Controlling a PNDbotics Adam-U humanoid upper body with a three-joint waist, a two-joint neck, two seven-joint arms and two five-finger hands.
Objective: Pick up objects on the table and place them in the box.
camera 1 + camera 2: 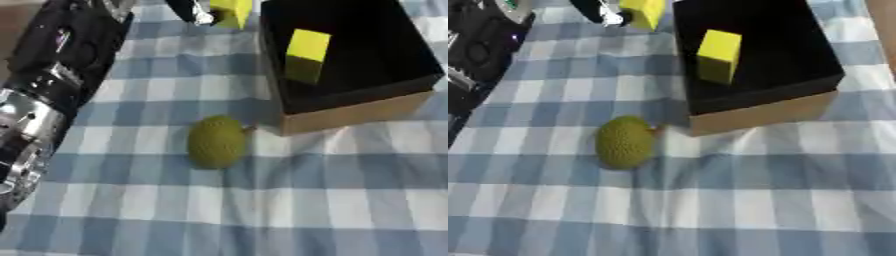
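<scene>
Left hand at top centre looks clamped on a yellow block, just left of the box. Probably lift clear of the rim before letting go. Green bumpy ball waits mid-tabletop; another yellow block already inside.

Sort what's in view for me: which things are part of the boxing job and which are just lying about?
Part of the job:
- box, black inside
- yellow block already in the box
- second yellow block at the left hand, near the top edge
- green bumpy ball on the cloth by the box

Lying about:
- nothing but the checked tablecloth
</scene>
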